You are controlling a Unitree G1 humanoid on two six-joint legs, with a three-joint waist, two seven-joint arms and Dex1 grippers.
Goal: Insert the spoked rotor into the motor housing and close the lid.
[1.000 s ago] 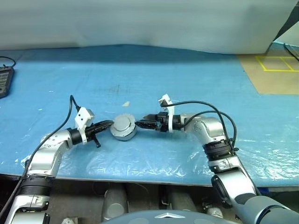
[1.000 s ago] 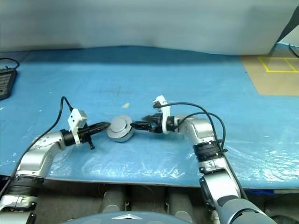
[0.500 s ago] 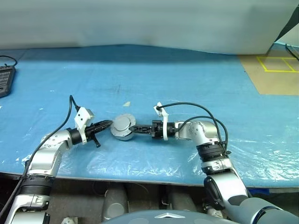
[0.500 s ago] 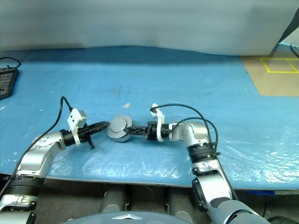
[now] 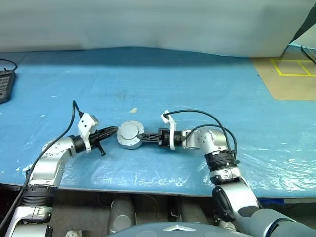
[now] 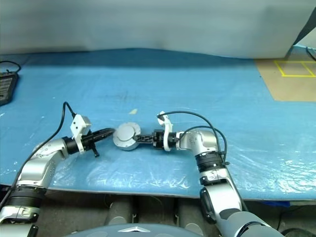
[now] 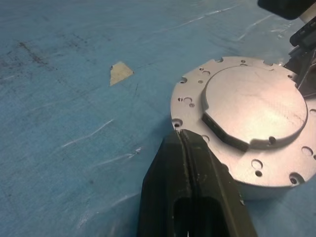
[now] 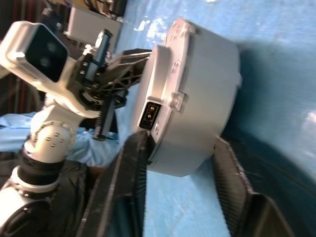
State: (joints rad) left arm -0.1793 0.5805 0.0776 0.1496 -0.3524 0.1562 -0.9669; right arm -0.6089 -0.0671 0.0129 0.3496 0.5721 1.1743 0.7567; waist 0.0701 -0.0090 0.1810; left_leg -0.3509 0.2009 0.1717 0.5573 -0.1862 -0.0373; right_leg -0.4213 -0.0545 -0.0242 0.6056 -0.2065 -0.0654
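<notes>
The motor housing stands on the blue table as a round silver-grey can. The lid sits on top of it, plain grey face up, with a holed, notched rim. The spoked rotor is hidden. From the left, my left gripper is shut, and its tip touches the lid's rim. My right gripper reaches in from the right. In the right wrist view its two fingers press on opposite faces of the housing.
A small tan scrap lies on the blue sheet just behind the housing. A dark device sits at the far left edge. A tan board with yellow lines lies at the far right. The table's front edge runs close below both arms.
My right gripper has slid left to the housing, rolled its wrist and drawn its fingers in around it. The left gripper and the housing have stayed put.
</notes>
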